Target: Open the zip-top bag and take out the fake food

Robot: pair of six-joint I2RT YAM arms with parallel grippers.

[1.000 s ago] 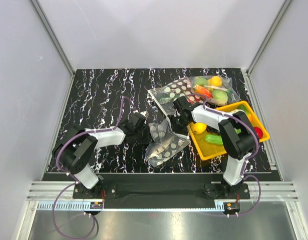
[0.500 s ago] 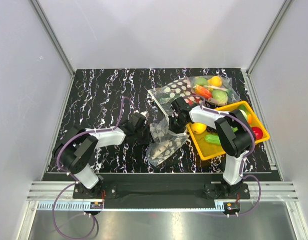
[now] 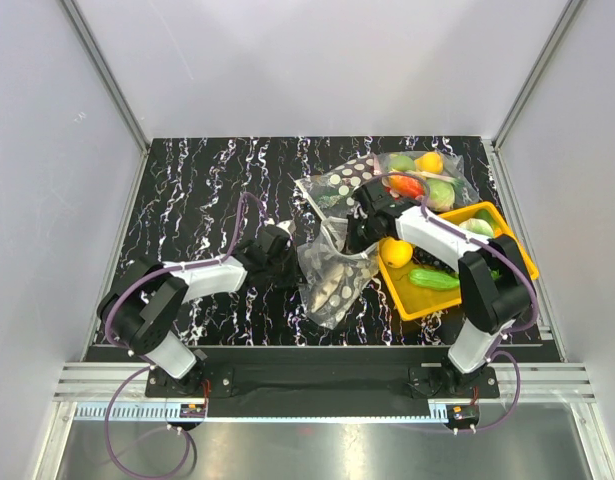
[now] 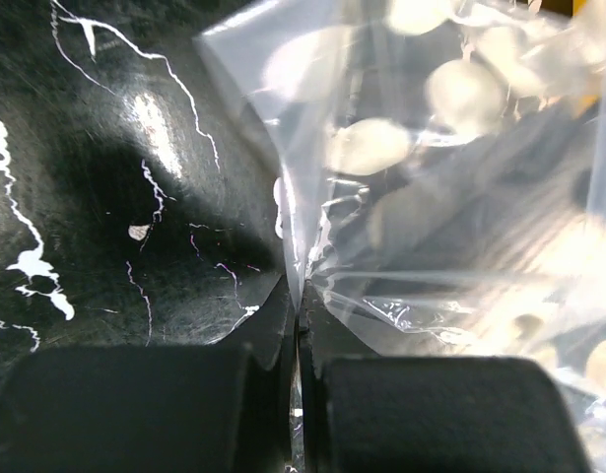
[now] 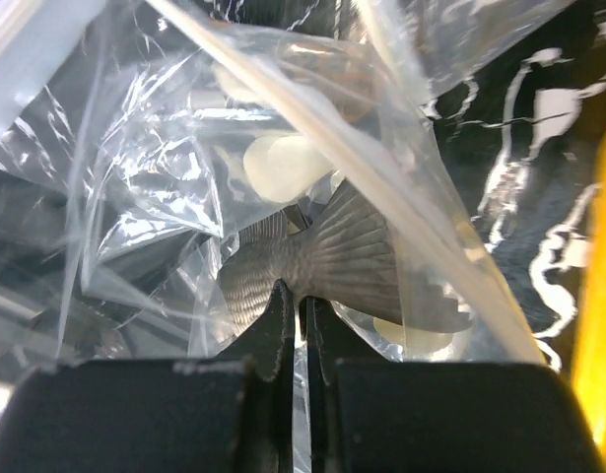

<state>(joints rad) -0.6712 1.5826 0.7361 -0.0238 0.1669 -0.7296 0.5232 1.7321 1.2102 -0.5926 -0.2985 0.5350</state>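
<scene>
1. Marbling of white veins covered the black tabletop (image 3: 197, 190), boxed in by plain white walls (image 3: 317, 60).
2. Near its middle the bag (image 3: 332, 275) sat crumpled between both grippers, just beside a yellow tray (image 3: 424, 303).
3. The left gripper (image 4: 298, 340) was pressed together on the bag's clear film, low over the tabletop.
4. The right gripper (image 5: 295, 320) pinched the fish's tail at the bag's mouth.

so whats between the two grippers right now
The bag, with the fish inside. The left gripper pinches a side of it and the right gripper the fish's tail, as the wrist views show.
</scene>
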